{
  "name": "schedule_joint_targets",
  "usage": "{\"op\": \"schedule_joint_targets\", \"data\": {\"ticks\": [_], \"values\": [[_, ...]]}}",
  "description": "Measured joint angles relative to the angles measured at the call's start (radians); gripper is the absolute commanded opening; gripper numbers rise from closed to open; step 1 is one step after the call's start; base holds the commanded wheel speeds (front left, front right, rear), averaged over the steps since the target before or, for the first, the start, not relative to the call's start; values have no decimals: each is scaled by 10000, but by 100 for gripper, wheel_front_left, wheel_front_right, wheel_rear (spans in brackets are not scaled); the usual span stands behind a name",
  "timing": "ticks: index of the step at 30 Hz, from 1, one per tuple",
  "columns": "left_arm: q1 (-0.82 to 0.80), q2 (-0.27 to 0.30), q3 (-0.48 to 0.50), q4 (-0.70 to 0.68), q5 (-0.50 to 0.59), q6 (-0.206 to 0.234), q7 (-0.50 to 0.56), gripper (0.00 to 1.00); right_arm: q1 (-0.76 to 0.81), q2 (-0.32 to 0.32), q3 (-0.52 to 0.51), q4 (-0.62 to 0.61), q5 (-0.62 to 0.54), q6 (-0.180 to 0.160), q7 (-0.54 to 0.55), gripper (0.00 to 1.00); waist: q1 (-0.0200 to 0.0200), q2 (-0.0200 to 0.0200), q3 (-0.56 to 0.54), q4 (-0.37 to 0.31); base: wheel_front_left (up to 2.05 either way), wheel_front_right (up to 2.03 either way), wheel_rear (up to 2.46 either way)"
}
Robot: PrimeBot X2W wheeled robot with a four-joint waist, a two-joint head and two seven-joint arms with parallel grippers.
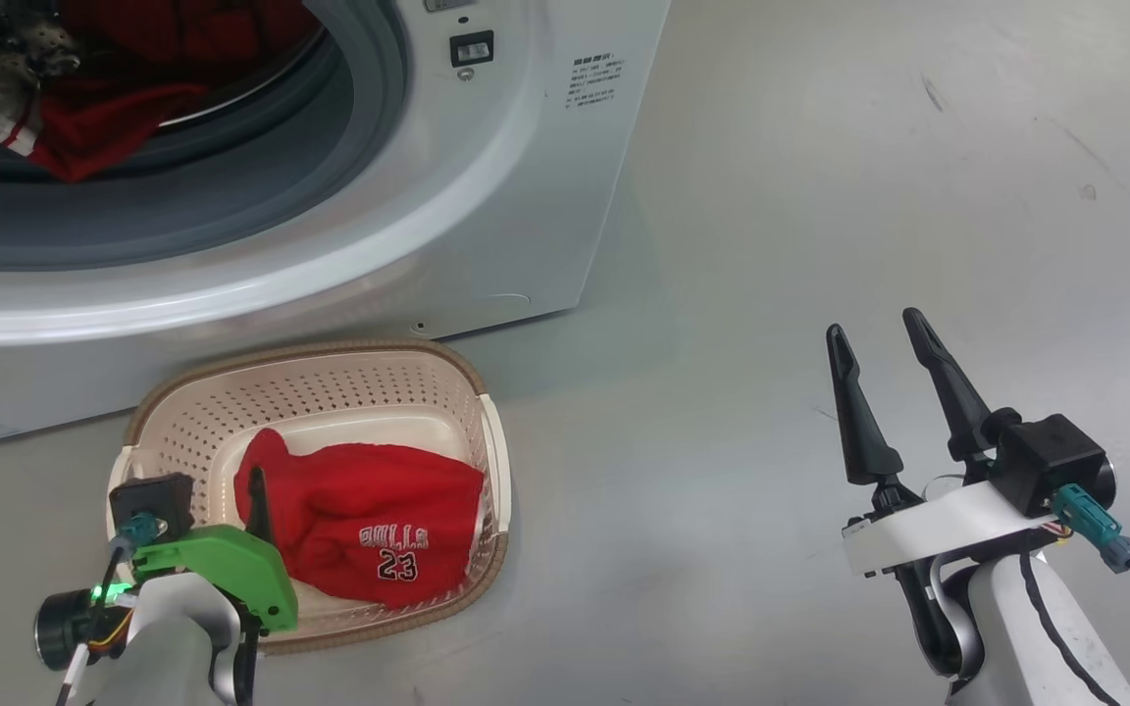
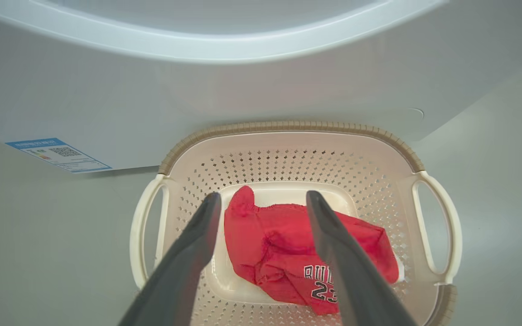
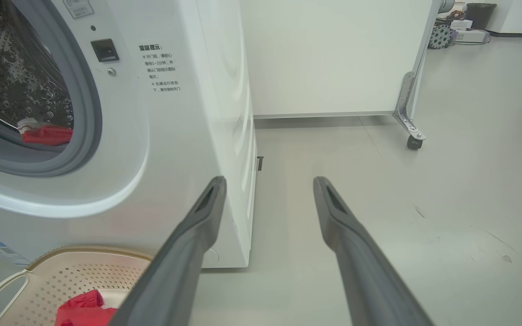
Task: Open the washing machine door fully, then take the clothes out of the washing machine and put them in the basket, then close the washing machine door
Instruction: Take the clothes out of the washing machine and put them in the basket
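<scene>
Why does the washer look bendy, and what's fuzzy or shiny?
Left wrist view: the wide lens bows the washer, and the left fingers look soft. Right wrist view: the right fingers blur too; the washer's edge curves. Head view: light gleams on the washer's white rim; the jersey is sharp.
</scene>
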Motion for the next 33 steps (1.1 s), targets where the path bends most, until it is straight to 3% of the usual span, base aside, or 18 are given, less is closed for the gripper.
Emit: {"op": "schedule_joint_targets", "data": {"ticks": [14, 24, 33], "values": [[-140, 29, -61, -740, 255, -100, -593, 100, 83, 2, -253, 447, -17, -10, 0, 100, 0, 0, -900, 247, 0, 0, 0], [216, 35, 167, -2941, 623, -94, -621, 100, 656, 4, -309, 704, -82, -10, 0, 100, 0, 0, -1844, 527, 0, 0, 0], [1650, 33, 247, -4194, 905, -36, -621, 100, 1099, -6, -378, 792, -157, -10, 0, 100, 0, 0, -2724, 856, 0, 0, 0]]}}
